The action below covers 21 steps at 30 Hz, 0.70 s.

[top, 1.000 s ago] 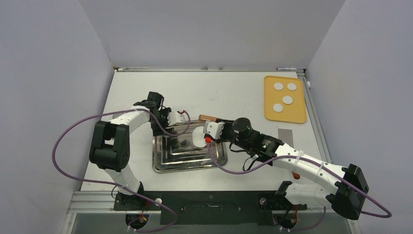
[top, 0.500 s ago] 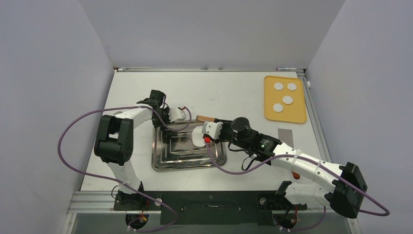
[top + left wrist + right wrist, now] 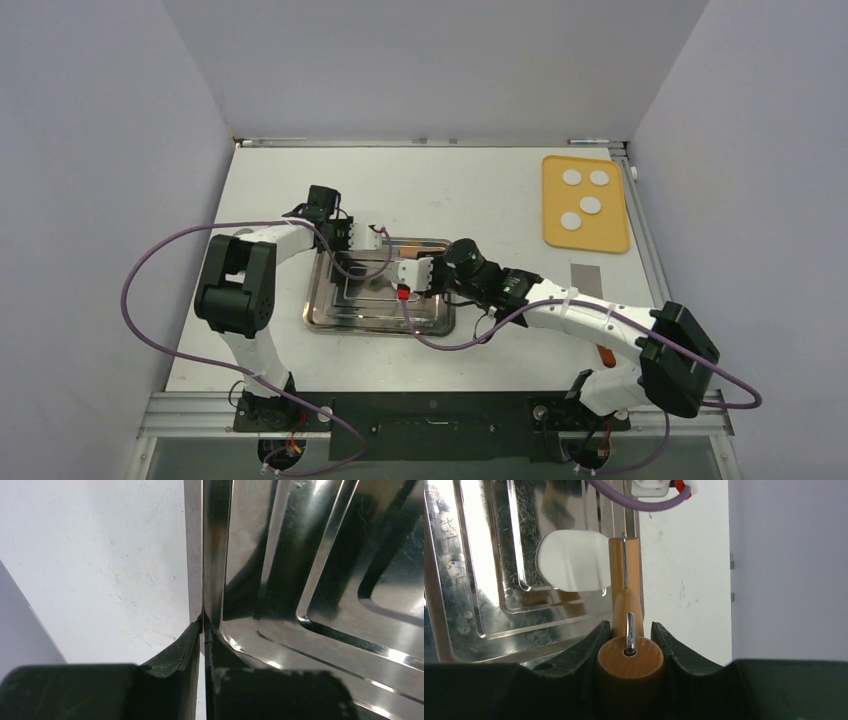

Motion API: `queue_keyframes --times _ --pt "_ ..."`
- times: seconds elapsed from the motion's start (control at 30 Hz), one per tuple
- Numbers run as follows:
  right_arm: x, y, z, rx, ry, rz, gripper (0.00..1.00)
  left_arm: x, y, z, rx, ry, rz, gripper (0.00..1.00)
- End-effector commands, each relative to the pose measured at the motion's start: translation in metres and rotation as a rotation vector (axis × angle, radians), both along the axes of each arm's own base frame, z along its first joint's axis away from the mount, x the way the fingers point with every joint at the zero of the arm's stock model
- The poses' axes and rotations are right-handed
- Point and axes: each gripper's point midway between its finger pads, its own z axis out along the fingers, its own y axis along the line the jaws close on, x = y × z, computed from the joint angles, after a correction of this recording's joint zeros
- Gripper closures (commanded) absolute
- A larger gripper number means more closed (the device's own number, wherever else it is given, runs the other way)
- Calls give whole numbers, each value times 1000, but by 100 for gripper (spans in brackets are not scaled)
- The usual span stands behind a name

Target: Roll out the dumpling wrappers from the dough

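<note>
left fingers (image 3: 176, 652) pinching the shiny steel tray (image 3: 215, 540) by its rim, right fingers (image 3: 586, 645) are clamping the wooden rolling pin (image 3: 626, 607) at the flat white dough (image 3: 571, 560), likely needing a pressing roll next.

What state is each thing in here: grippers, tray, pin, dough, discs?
Metal tray: flat on the table.
Dough: flattened, in the tray.
Rolling pin: over the tray, at the dough's edge.
Left gripper: shut on the tray's rim.
Right gripper: shut on the rolling pin's handle.
Dumpling wrappers: four, flat on the yellow board, apart.
</note>
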Motion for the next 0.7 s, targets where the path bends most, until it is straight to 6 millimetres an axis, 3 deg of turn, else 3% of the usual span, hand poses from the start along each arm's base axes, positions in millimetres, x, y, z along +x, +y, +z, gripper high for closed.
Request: queue_keyframes --times 0.0,0.07,0.17,0.33,0.37,0.47,0.5,0.57,0.67 --pt "16 35 28 -26 -154 61 92 -31 -6 -36 -9 102 -105 100" --pt "19 43 15 -78 -159 66 92 -34 -9 -32 -27 96 -104 100" --pt "8 51 -14 -149 -121 113 92 -40 -11 -26 -45 84 -108 100" --pt "-1 45 -59 -281 -60 113 92 -38 -11 -22 -40 73 -102 100" --pt "-5 42 -66 -309 -52 109 92 -37 -12 -20 -35 72 -97 97" --pt "-15 35 -76 -338 -30 104 92 -29 -21 -7 -37 44 -74 63" --pt "-18 34 -78 -332 -18 110 92 -27 -28 0 -50 32 -73 56" --pt "-21 34 -79 -319 -4 113 92 -24 -44 12 -80 16 -72 47" --pt "-20 36 -80 -318 -1 108 92 -25 -73 19 -96 40 -66 44"
